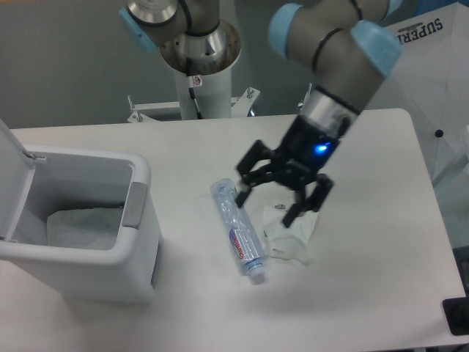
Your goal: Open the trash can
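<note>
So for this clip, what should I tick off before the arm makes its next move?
1. Trash can lid raised: ok, it stands up at the left and the inside shows.
2. Liner bag seated inside: no, no liner visible at the bottom.
3. Grey latch clear of obstruction: ok, nothing touches it.
4. Claw empty: ok, fingers spread, nothing between them.
5. Claw clear of the can: ok, it hangs over the table to the right of the can, above the plastic bottle and crumpled wrapper.
6. Claw touching the bottle or wrapper: no, it is well above them.
</note>
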{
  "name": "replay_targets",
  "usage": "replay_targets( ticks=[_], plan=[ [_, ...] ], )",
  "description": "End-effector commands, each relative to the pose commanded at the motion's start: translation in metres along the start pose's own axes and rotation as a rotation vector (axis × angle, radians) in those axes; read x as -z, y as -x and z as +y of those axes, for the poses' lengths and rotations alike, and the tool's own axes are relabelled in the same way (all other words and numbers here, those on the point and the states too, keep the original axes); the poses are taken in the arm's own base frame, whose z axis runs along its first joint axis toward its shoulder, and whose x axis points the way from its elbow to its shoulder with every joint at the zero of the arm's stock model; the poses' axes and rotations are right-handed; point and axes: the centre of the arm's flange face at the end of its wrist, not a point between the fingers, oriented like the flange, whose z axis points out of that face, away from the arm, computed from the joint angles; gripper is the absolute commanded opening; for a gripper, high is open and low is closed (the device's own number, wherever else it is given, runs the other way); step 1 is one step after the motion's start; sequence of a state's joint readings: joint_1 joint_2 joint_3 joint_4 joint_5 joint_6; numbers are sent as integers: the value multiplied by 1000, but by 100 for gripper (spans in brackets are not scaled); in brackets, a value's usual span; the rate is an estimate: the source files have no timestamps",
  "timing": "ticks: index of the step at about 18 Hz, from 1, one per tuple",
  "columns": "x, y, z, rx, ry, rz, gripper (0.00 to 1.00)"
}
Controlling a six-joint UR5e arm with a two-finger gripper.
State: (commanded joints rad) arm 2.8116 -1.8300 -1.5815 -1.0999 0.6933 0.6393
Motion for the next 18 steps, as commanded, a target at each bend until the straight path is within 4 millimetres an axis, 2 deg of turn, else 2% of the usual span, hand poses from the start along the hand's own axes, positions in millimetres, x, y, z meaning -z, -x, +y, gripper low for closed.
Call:
replay_targets(
  ticks=[2,4,10,13,15,18],
  plan=[
    [3,30,8,-83,10,-25,100],
    [7,45,9,-209,72,-98,100],
    [5,99,27,-437,447,-350,100],
    [-8,107,36,-548,604,-385,100],
    [-8,113,37,-563,640,-418,100],
    [-10,110,39,-573,660,-433,100]
  ],
)
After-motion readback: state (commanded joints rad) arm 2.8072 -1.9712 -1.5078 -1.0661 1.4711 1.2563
